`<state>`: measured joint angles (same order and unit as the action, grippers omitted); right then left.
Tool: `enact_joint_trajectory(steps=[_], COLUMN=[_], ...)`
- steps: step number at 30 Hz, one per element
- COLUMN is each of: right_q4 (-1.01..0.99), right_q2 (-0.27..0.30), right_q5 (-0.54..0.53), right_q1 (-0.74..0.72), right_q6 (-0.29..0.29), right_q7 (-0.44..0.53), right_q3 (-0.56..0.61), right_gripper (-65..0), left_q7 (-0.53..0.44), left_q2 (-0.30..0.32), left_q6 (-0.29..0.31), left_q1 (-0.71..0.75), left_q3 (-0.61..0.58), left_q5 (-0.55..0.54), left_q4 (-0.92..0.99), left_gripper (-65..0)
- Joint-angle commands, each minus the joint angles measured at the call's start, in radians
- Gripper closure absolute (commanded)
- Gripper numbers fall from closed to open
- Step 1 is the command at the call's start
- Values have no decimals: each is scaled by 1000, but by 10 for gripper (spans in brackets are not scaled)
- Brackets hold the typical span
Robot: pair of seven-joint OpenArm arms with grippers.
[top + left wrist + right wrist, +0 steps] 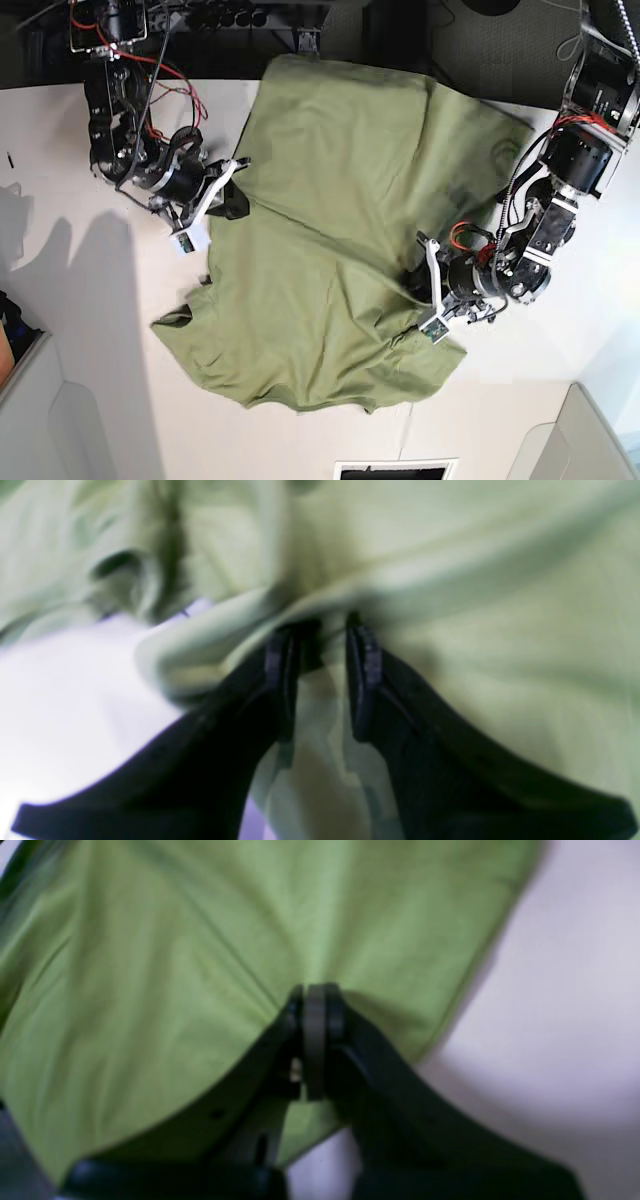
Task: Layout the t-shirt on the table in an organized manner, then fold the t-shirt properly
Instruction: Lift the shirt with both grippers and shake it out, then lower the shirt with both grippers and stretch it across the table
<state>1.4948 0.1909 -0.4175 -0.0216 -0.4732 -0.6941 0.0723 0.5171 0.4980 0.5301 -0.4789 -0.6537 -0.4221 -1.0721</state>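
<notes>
The t-shirt [330, 250] lies spread over the middle of the table [80, 330], partly folded: one large flap is turned over the rest, and the lower edge is wavy and not straight. Only the base view shows this whole shape, and it shows both arms at opposite sides of the cloth.

The right gripper [232, 188] is at the edge of the shirt on the left side of the base view. There it is too small to read how its jaws stand. The right wrist view shows it better: the right gripper [315, 1005] has its two fingers pressed together, with the green cloth coming out from between them, so it is clamped on the shirt edge. Creases run out from this point across the cloth [200, 965]. The white table [575, 1015] is bare at the right of this view.

The left gripper [425, 290] is at the lower right part of the shirt in the base view. In the left wrist view the left gripper [325, 635] has its fingers a little apart, and a bunch of pale green cloth [475, 630] sits between the tips and is pulled into folds there. The picture is blurred, but the cloth looks pinched. A piece of white table [65, 695] shows at the left of this view.
</notes>
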Motion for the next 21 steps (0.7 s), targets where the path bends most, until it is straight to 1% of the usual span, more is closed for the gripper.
enact_joint_trajectory(steps=[1, 4, 7, 9, 12, 15, 18, 19, 21], right_q4=[34, 111, 165, 177, 169, 148, 98, 69, -7], right_q2=[-10, -43, -75, -89, -89, -89, -89, -89, -89], right_q5=[14, 23, 48, 63, 70, 72, 103, 116, 159], right_q1=[21, 72, 67, 37, -28, -106, -187, -216, -274], right_q6=[-6, -5, -1, -1, -1, 6, 15, 18, 18], right_q7=[-32, -19, 3, 5, 5, 5, 8, 15, 39], right_q3=[0, -1, -21, -50, -92, -114, -114, -114, -114], right_gripper=[0, 0, 0, 0, 0, 0, 0, 0, 0], left_q7=[29, 39, 63, 71, 77, 119, 149, 151, 154], left_q2=[-9, -43, -40, -20, 37, 114, 185, 207, 246], left_q6=[-20, -21, -20, -12, -10, -9, 0, 12, 17], left_q1=[-35, -76, -97, -100, -97, -82, -31, -6, 45], left_q3=[-11, -21, -21, -21, -21, -21, -21, -21, -21], left_q5=[41, 46, 30, 0, -83, -179, -211, -219, -228], left_q4=[22, 61, 41, 0, -99, -206, -302, -331, -379], left_gripper=[-176, -176, -176, -176, -176, -176, -176, -176, -176])
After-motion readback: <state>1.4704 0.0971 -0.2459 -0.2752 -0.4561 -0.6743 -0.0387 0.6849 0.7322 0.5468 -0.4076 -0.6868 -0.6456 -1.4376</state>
